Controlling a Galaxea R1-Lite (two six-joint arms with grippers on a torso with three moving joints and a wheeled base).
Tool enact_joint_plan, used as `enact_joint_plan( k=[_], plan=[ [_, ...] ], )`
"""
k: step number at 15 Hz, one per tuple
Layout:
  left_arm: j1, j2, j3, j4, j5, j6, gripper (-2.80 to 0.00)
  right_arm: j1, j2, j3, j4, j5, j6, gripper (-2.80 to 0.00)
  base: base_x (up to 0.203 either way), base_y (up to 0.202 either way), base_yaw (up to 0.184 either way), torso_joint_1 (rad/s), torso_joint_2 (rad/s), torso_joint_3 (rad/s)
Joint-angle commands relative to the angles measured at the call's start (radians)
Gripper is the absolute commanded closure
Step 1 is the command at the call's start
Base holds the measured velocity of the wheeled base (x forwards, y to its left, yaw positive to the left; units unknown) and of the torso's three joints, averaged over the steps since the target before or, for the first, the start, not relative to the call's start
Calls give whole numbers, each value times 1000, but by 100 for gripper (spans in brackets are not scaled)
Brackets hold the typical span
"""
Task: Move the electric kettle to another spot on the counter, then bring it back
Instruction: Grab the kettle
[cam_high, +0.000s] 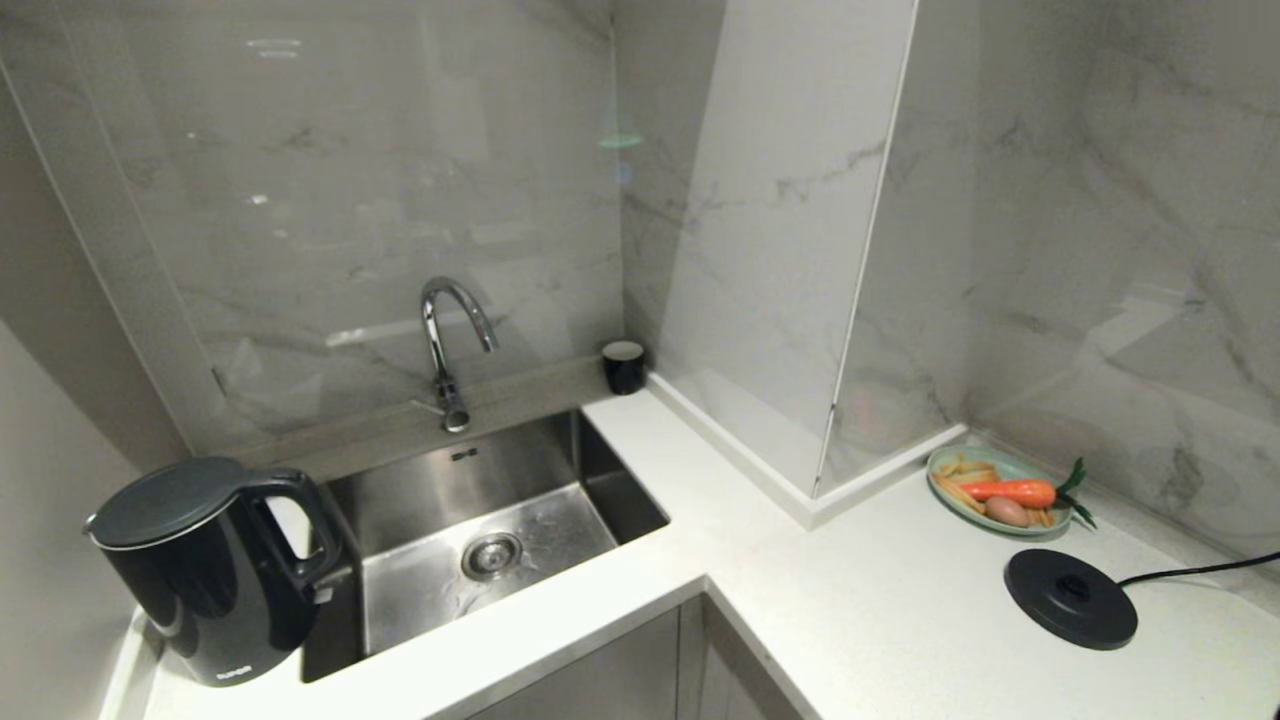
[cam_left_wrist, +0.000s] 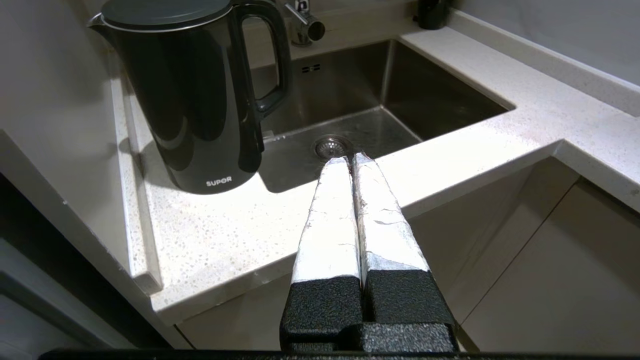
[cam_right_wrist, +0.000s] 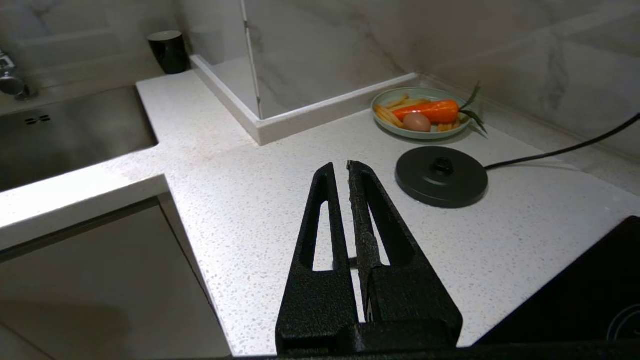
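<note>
The electric kettle (cam_high: 215, 570), a tall glossy black jug with a loop handle, stands upright on the white speckled counter (cam_high: 880, 600) at the far left, beside the sink. In the left wrist view the kettle (cam_left_wrist: 195, 100) is ahead and off to one side of my left gripper (cam_left_wrist: 350, 159), which is shut and empty, hanging in front of the counter (cam_left_wrist: 225, 230) edge. My right gripper (cam_right_wrist: 340, 165) is shut on nothing, above the counter (cam_right_wrist: 250, 200) near the kettle's round base. Neither arm shows in the head view.
The steel sink (cam_high: 590, 470) with its tap (cam_high: 445, 340) lies right of the kettle. A small black cup (cam_high: 624, 366) stands at the back corner. The black corded base disc (cam_high: 1070, 598) and a plate (cam_high: 1000, 455) of toy food sit at the right. A black hob (cam_right_wrist: 590, 300) borders the right gripper.
</note>
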Motion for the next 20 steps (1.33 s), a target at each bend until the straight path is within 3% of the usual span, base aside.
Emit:
enact_joint_plan(
  k=[1, 5, 12, 15, 18, 20],
  plan=[
    [1, 0, -8, 2, 5, 2, 0, 0, 0, 0, 0, 0, 0, 0, 0, 0, 0, 0, 0, 0],
    [-4, 161, -156, 16, -7, -35, 0, 0, 0, 0, 0, 0, 0, 0, 0, 0, 0, 0, 0, 0],
    [-5, 768, -372, -55, -36, -85, 0, 0, 0, 0, 0, -2, 1, 0, 0, 0, 0, 0, 0, 0],
    [-6, 1016, -418, -73, -37, -135, 0, 0, 0, 0, 0, -2, 1, 0, 0, 0, 0, 0, 0, 0],
    [-7, 1233, -417, -195, -20, -206, 0, 0, 0, 0, 0, -2, 1, 0, 0, 0, 0, 0, 0, 0],
    [-7, 1389, -407, -292, 35, -242, 0, 0, 0, 0, 0, -2, 1, 0, 0, 0, 0, 0, 0, 0]
  ],
)
